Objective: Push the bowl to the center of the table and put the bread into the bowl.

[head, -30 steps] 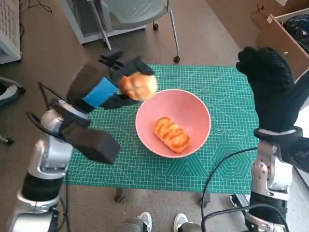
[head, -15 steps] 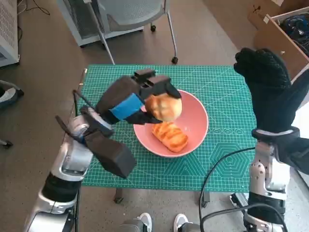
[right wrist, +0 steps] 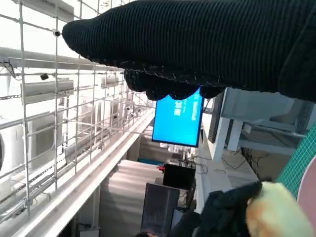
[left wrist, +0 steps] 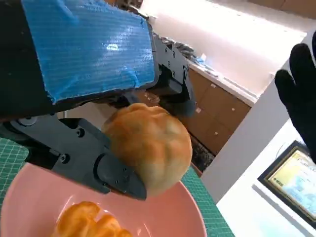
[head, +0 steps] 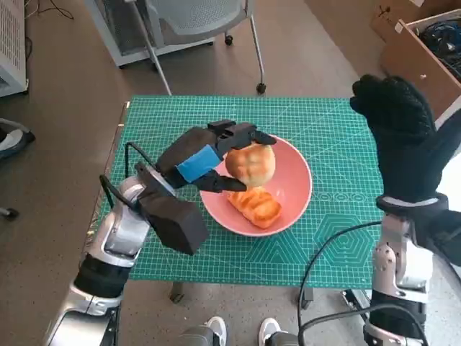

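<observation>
Our left hand (head: 205, 160) grips a round bun (head: 251, 163) between its fingers (left wrist: 118, 177), above the pink bowl (head: 294, 189); below them lies another bread (head: 256, 204). Our right hand (head: 400, 133) hangs raised, empty, fingers loosely spread.

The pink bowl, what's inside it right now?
The pink bowl holds one ridged golden pastry on its bottom. The left hand holds a round bun above it, not yet dropped. The bun and hand cover part of the bowl's floor.
</observation>
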You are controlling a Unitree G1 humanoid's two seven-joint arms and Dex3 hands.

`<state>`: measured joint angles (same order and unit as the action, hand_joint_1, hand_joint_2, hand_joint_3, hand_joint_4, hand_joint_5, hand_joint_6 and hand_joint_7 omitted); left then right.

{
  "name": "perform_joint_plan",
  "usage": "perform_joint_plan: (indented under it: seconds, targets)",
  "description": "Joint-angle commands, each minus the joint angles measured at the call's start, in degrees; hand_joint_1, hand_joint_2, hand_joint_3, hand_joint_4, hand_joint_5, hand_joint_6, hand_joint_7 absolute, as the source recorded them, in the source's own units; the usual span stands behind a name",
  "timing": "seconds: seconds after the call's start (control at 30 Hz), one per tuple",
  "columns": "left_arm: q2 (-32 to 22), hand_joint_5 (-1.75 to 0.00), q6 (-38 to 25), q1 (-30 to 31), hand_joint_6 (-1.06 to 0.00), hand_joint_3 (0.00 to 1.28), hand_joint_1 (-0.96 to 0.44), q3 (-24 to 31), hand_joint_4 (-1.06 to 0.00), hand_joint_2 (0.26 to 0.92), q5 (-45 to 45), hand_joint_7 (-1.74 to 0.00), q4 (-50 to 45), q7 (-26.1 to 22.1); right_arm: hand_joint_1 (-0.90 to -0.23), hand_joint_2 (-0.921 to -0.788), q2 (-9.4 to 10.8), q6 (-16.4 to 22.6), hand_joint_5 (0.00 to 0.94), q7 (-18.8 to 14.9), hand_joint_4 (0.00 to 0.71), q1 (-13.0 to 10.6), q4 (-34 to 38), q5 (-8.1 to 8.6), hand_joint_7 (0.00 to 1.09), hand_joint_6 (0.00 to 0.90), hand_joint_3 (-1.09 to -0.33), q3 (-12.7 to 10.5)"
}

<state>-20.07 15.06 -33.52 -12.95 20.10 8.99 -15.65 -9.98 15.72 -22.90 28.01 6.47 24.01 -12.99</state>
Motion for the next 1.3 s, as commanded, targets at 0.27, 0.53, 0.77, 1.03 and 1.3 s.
perform_joint_plan:
  seconds: [0.27, 0.53, 0.77, 1.03, 1.3]
  targets:
    - [1.92, 0.00, 0.61, 2.46, -0.14, 0.12, -0.51, 2.60, -0.16, 0.921, -6.56, -0.29, -0.26, -0.79, -0.476, -0.921, 1.00, 0.13, 0.000, 1.41, 0.304, -1.44, -0.42, -1.58, 0.57, 0.075, -0.632, 0.86]
    - [3.21, 0.00, 3.90, 3.37, -0.10, 0.22, -0.59, 6.10, -0.12, 0.921, -13.99, -0.29, 2.06, -1.80, -0.478, -0.921, 1.31, -0.01, 0.000, 1.51, 0.304, -0.79, -0.38, -1.98, 0.57, 0.072, -0.633, 1.22]
    - [4.48, 0.00, 5.27, 4.37, -0.07, 0.27, -0.61, 8.91, -0.11, 0.921, -18.01, -0.31, 2.25, -1.11, -0.483, -0.921, 1.36, -0.56, 0.002, 1.66, 0.309, -0.40, -0.91, -2.07, 0.58, 0.072, -0.634, 1.57]
    - [6.99, 0.00, 1.63, 4.52, -0.01, 0.30, -0.59, 13.56, -0.12, 0.921, -27.63, -0.48, -0.78, -2.18, -0.483, -0.921, 1.23, -1.26, 0.004, 1.74, 0.314, 0.23, -1.27, -1.78, 0.58, 0.074, -0.628, 1.96]
    - [9.52, -0.01, -4.94, 4.66, 0.00, 0.34, -0.59, 16.91, -0.14, 0.921, -35.76, -0.56, -5.80, -1.41, -0.485, -0.921, 1.38, -1.64, 0.006, 2.21, 0.319, 1.37, -0.92, -2.12, 0.59, 0.080, -0.617, 2.14]
